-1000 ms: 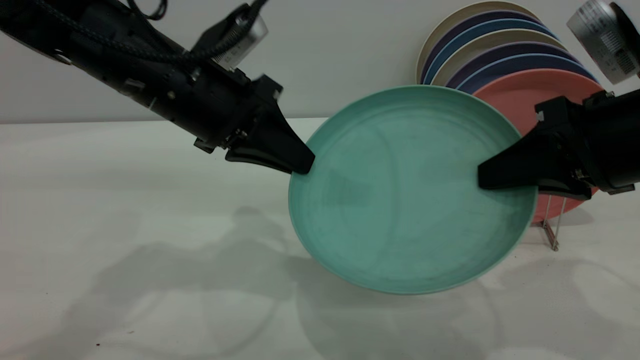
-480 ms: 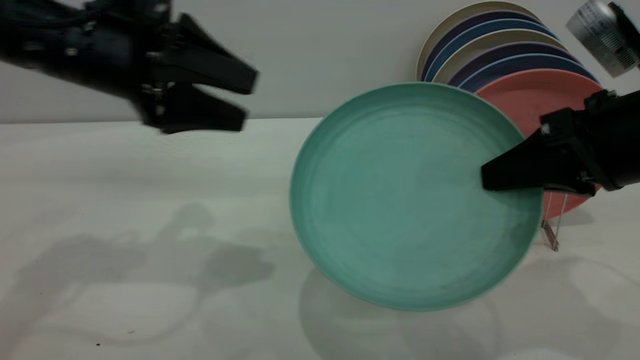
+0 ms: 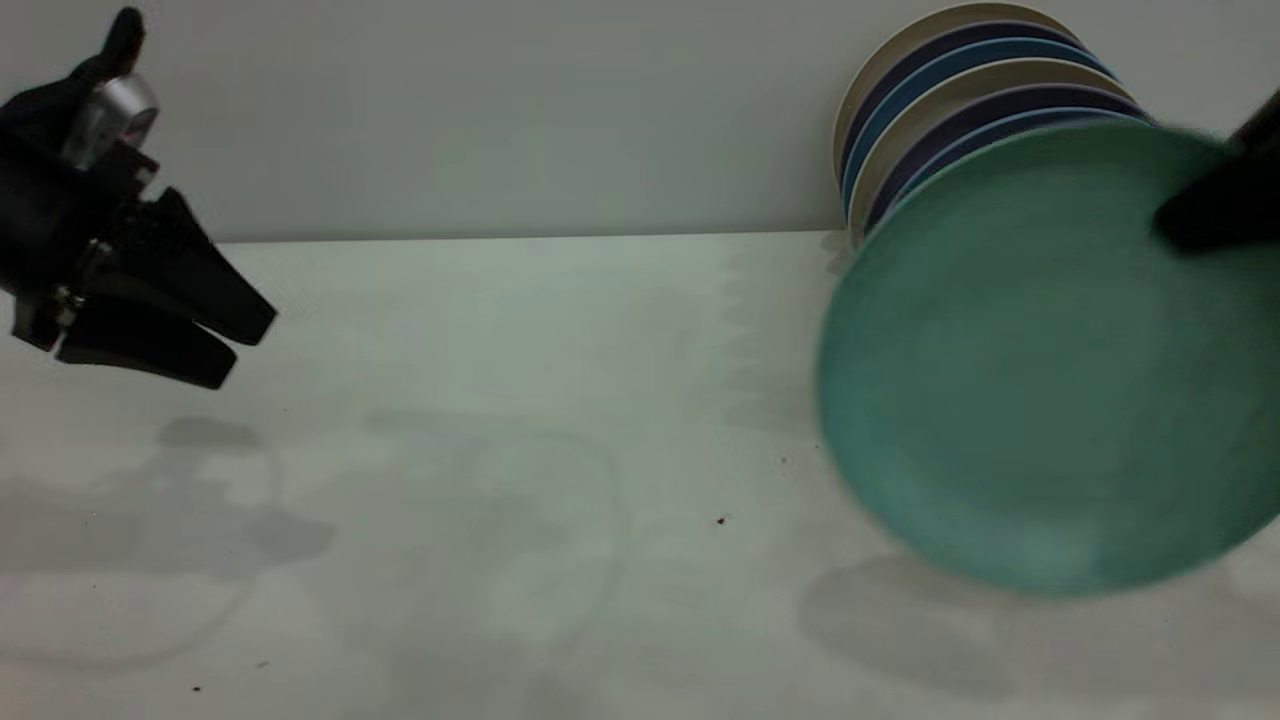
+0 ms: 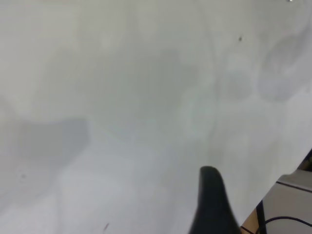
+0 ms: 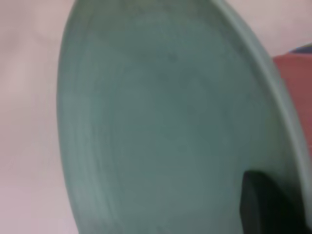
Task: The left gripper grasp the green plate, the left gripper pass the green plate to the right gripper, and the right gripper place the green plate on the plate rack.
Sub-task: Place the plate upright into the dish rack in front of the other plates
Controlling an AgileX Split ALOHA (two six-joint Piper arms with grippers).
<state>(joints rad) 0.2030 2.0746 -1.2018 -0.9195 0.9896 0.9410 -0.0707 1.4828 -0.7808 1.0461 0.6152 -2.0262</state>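
The green plate hangs tilted above the table at the right, in front of the stacked plates. My right gripper is shut on its upper right rim; only a dark finger shows at the frame's edge. In the right wrist view the green plate fills the picture, with one black finger lying on its face. My left gripper is at the far left above the table, open and empty. One of its fingers shows in the left wrist view over bare table. The plate rack's wires are hidden behind the green plate.
Several upright plates, cream and dark blue, stand at the back right against the wall. A salmon-pink plate edge shows behind the green plate. The white table spreads between the two arms.
The left gripper let go of the plate, opened and drew back to the far left. The right gripper carried the green plate right and up toward the stacked plates.
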